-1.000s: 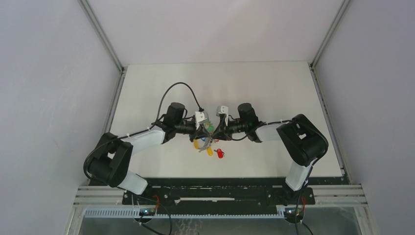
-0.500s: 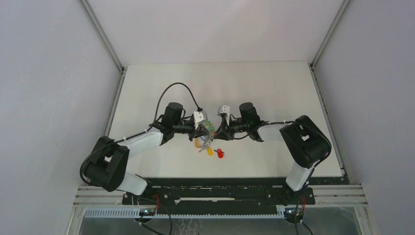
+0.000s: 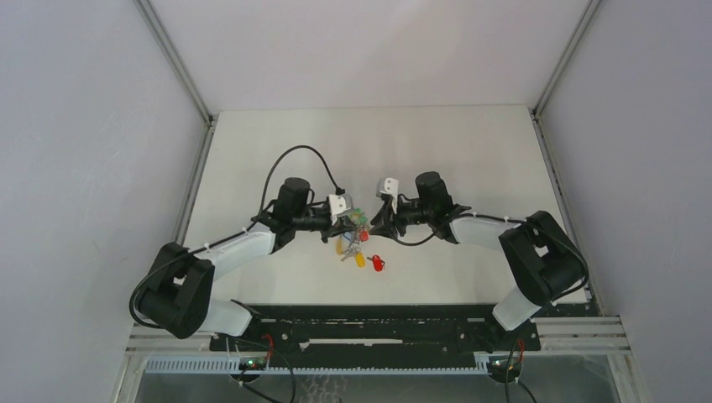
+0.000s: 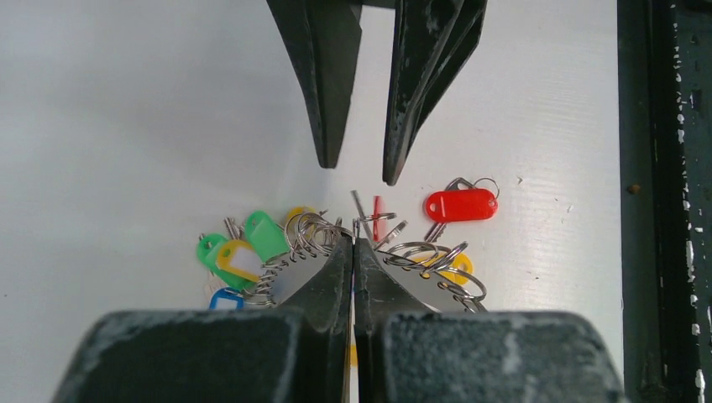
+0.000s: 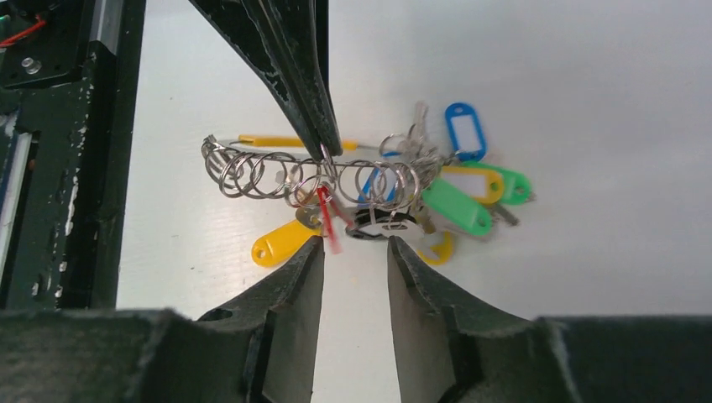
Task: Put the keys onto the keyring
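Note:
My left gripper is shut on the keyring, pinching a coil of the stretched silver ring; green, blue and yellow tags bunch at one end. A small red-tagged key dangles from the coil, blurred. Facing it, my right gripper is open with nothing between its fingers, just short of the ring. From above, the two grippers point at each other over the bunch. A loose red-tagged key lies on the table, and a yellow-tagged key lies under the ring.
A black frame rail runs along the near table edge, close to the keys. Grey enclosure walls stand left and right. The left arm's black cable loops above its wrist.
My right gripper has opened and drawn back to the right, away from the ring. A red-tagged key now hangs on the coil. The left gripper stays shut on the ring.

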Controlling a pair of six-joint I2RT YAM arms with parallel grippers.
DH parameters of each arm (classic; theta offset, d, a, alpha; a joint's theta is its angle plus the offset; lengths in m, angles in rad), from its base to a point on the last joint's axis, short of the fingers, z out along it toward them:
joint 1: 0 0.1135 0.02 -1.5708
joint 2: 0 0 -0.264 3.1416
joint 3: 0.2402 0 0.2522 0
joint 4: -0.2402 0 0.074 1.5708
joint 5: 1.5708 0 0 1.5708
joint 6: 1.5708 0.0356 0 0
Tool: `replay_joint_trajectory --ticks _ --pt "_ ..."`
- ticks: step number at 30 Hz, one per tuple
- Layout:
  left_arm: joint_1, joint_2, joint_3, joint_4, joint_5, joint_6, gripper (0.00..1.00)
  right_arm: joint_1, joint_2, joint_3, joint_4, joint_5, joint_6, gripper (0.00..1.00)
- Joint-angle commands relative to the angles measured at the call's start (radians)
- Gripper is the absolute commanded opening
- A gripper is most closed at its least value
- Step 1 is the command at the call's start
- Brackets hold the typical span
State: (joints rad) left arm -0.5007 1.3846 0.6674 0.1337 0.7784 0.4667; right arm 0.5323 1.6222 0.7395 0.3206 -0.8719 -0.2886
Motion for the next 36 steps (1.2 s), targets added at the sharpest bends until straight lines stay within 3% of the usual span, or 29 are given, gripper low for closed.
replay_joint_trajectory --ticks 1,7,14,23,36 --pt "0.004 -0.063 0.005 0.006 0.021 0.054 0.00 0.013 -0.080 0.003 -0.014 0.042 -0.091 0.34" --pt "0.004 -0.075 -0.009 0.032 0.004 0.022 0.00 0.061 -0.117 0.004 -0.028 0.073 -0.163 0.34" --pt "0.004 -0.067 -0.035 0.121 0.025 -0.040 0.00 0.079 -0.121 0.003 0.011 0.107 -0.114 0.33" --pt "0.004 -0.081 -0.069 0.175 0.039 -0.050 0.00 0.027 -0.101 0.003 0.081 -0.018 -0.054 0.24" --pt "0.004 -0.090 -0.094 0.246 0.073 -0.082 0.00 0.014 -0.035 0.014 0.155 -0.156 -0.032 0.23"
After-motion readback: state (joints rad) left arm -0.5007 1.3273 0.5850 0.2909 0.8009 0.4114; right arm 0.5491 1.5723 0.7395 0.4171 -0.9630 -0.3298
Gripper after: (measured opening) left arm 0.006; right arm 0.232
